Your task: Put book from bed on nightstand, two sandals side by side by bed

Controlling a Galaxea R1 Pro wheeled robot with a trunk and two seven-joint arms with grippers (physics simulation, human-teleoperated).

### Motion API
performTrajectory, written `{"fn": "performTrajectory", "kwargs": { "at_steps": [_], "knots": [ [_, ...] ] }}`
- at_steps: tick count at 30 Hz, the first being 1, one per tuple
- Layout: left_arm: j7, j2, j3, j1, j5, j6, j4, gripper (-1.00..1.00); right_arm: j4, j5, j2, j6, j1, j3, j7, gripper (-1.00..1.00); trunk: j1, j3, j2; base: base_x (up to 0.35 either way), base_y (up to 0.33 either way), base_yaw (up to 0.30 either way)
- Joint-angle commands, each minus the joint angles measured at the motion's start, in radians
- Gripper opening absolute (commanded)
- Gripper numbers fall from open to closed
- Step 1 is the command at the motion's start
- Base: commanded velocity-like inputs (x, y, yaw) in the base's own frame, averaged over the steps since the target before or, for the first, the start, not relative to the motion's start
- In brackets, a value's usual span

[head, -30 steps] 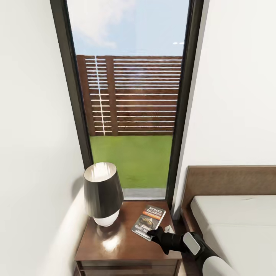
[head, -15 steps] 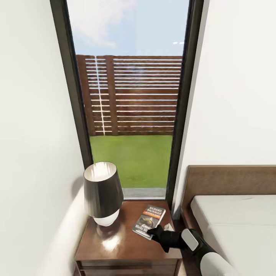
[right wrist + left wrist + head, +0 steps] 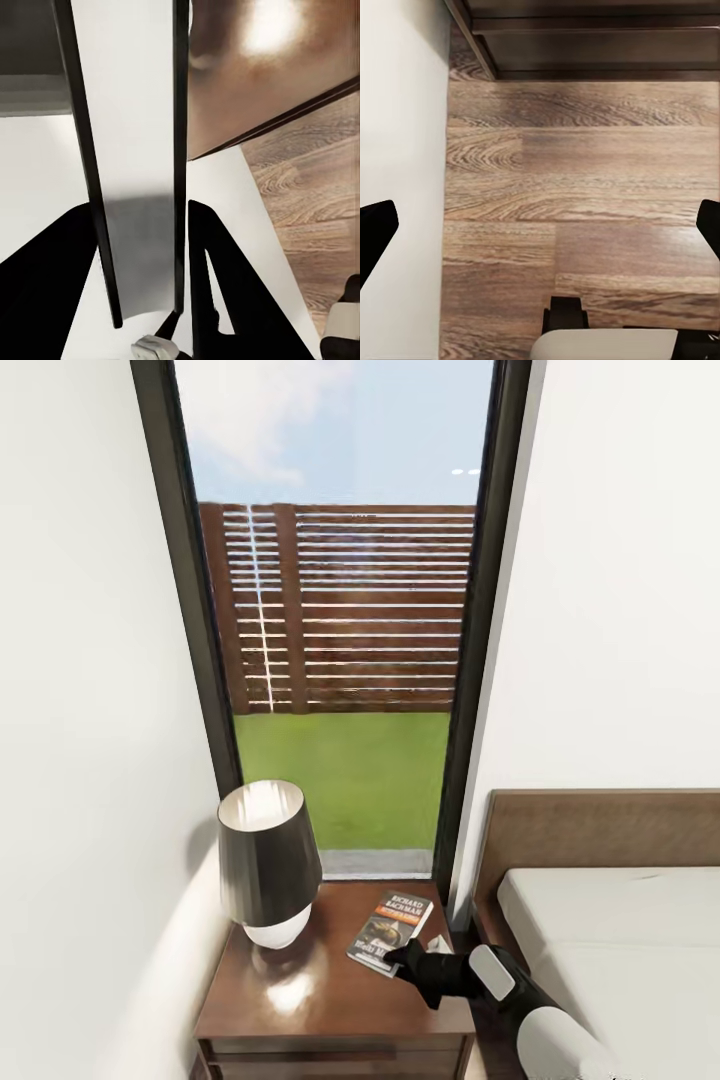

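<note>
Dark-covered, orange-banded paperback book (image 3: 391, 932) sits pinched in our right gripper's (image 3: 408, 960) closed fingers at the glossy brown wooden nightstand's (image 3: 300, 1015) right edge; bare top stretches leftward. Our left fingers (image 3: 373, 236) spread apart.

- The book (image 3: 390, 931) lies just ahead of the right gripper (image 3: 407, 961), its near corner at the fingertips. White capitals on the top of its cover read "RICHARD BACHMAN".
- Below the name is an orange band whose small lettering is too fine to read.
- Nearest the gripper, large white title letters are partly covered; I cannot make them out.
</note>
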Motion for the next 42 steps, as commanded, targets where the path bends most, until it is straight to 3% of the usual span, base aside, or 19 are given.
{"fn": "performTrajectory", "kwargs": {
  "at_steps": [1,11,37,42],
  "knots": [
    [0.002,0.000,-0.006,-0.001,0.008,-0.003,0.001,1.00,-0.002,0.003,0.001,0.005,-0.002,-0.008,-0.005,-1.00,0.004,-0.004,-0.008,0.000,0.000,0.000],
    [0.002,0.001,-0.006,-0.001,0.008,-0.003,0.001,1.00,-0.003,-0.004,0.003,0.006,-0.014,-0.008,-0.029,-1.00,0.008,-0.008,-0.015,0.000,0.000,0.000],
    [0.002,0.001,-0.006,-0.001,0.008,-0.003,0.001,1.00,0.005,-0.004,0.007,0.006,-0.022,-0.008,-0.053,-1.00,0.107,-0.089,-0.197,0.000,0.000,0.000],
    [0.002,0.001,-0.006,-0.001,0.008,-0.003,0.001,1.00,0.005,-0.004,0.007,0.005,-0.022,-0.008,-0.054,-1.00,0.107,-0.089,-0.197,0.000,0.000,0.000]
  ]
}}
